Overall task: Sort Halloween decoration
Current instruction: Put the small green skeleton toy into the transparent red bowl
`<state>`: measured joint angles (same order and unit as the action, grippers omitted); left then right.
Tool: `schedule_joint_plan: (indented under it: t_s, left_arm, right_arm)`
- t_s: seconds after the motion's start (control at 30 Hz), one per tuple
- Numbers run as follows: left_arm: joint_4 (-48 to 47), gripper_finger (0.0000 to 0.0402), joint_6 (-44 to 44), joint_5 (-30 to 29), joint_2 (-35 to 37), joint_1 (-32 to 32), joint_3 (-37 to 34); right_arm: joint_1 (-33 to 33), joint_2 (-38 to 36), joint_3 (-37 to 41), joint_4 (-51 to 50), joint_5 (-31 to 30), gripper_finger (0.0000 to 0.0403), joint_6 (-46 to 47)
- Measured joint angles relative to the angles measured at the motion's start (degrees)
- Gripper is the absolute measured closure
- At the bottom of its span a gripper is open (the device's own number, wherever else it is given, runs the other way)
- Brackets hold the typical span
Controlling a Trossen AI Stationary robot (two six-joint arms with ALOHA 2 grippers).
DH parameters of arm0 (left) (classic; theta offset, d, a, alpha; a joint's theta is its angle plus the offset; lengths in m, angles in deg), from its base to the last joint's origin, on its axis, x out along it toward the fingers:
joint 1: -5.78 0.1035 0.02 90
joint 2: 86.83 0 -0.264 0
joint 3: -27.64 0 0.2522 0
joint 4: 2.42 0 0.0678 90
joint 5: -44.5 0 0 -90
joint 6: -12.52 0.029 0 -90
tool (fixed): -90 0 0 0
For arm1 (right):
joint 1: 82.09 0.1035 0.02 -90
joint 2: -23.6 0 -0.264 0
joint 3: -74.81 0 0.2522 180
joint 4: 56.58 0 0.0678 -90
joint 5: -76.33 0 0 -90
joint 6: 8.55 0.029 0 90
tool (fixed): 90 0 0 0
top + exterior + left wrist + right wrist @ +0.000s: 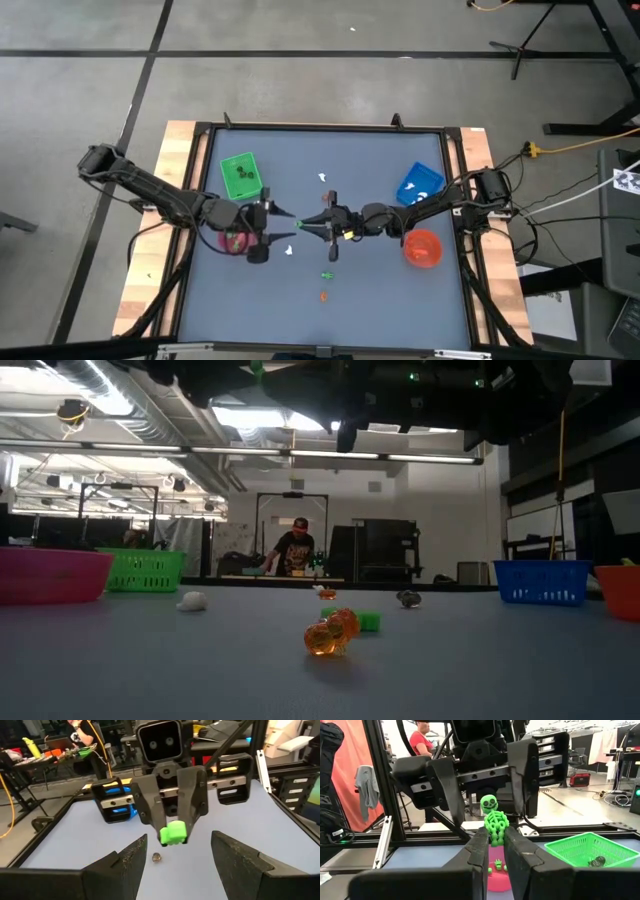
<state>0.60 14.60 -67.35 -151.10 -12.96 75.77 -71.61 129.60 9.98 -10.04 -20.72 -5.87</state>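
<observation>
My right gripper point(308, 222) hangs above the table's middle, shut on a green skeleton figure point(493, 820) of the Halloween decoration. My left gripper point(284, 222) faces it from the table's left, open, its fingers point(447, 785) standing on either side of the skeleton's head without touching. Loose figures lie on the table: a white one point(323, 178), another white one point(290, 250), a green one point(369, 621), an orange one point(330, 635) and a dark one point(156, 856). My right gripper pinches the skeleton's lower body point(495, 839) between its two fingers point(481, 851). The fingers come level from the table's right. The head and ribs point(490, 805) stick out past the fingertips toward my left gripper, and the figure is lifted clear of the table.
A green tray point(240, 175) holding dark figures stands at the far left, a blue tray point(420, 183) at the far right. A pink bowl point(233, 242) sits under my left arm, an orange bowl point(422, 249) near my right arm. A person stands in the room beyond.
</observation>
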Motion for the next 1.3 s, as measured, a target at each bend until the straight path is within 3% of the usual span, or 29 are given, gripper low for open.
schedule_joint_plan:
  t_s: [0.57,1.3]
  left_arm:
    - [1.0,0.0196,-0.4,0.5,0.0,1.6,0.0]
    - [4.7,0.0196,-0.4,0.5,-5.0,1.6,0.0]
  right_arm:
    - [0.0,0.0,0.0,-0.1,0.2,0.0354,0.0]
    - [0.0,0.0,0.0,-3.9,-1.4,0.0354,0.0]
